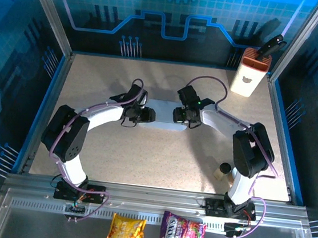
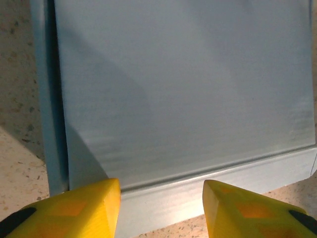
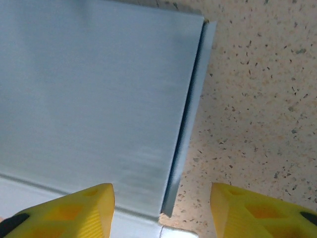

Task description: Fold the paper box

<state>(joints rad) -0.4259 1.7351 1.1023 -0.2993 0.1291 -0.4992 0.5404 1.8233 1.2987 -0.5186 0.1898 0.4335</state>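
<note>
Two arms are bent inward over a speckled beige tabletop (image 1: 160,159) walled in by blue-lit panels. The paper box (image 1: 163,108) is laid flat at mid-table, with bare surface left all round it. The left gripper (image 1: 148,115) is set at its left end and the right gripper (image 1: 178,115) at its right end, each partly spread with nothing clamped.

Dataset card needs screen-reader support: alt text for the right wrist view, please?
The two yellow fingers of the right gripper stand apart at the bottom, a corner of the pale grey paper box seen in the gap between them. The box's flat top covers the left of the view; speckled beige table lies to its right.
</note>
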